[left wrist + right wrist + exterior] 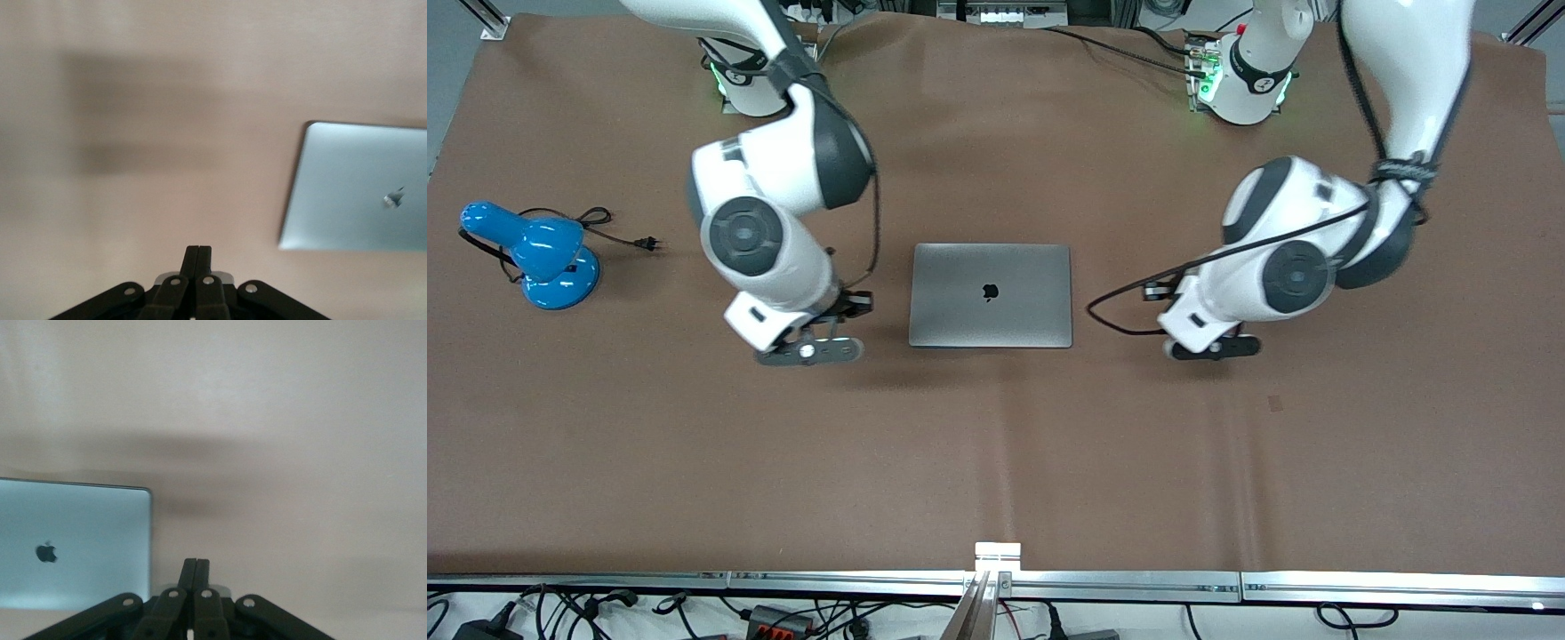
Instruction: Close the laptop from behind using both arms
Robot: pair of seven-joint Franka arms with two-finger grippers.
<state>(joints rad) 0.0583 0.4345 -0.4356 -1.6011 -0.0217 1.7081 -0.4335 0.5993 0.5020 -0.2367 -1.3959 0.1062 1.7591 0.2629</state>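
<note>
Nearest your front camera is bare brown table cover, with nothing resting on it until you reach the row of things at mid-table. Starting at the right arm's end of the table, you have a blue desk lamp lying with its black cord and plug trailing toward the middle. Next comes the right gripper, held over bare table just beside the laptop's edge; your right wrist view shows its fingers pressed together with nothing between them. At the centre you see the laptop, a slim grey one, lying flat with its lid fully down and the dark apple logo facing up; it touches neither gripper. Toward the left arm's end of the table, the left gripper is over bare table beside the laptop's other edge, a little farther off from it than its partner, and your left wrist view shows its fingers likewise closed on nothing. Both grippers sit about level with the laptop's edge nearer the front camera.
</note>
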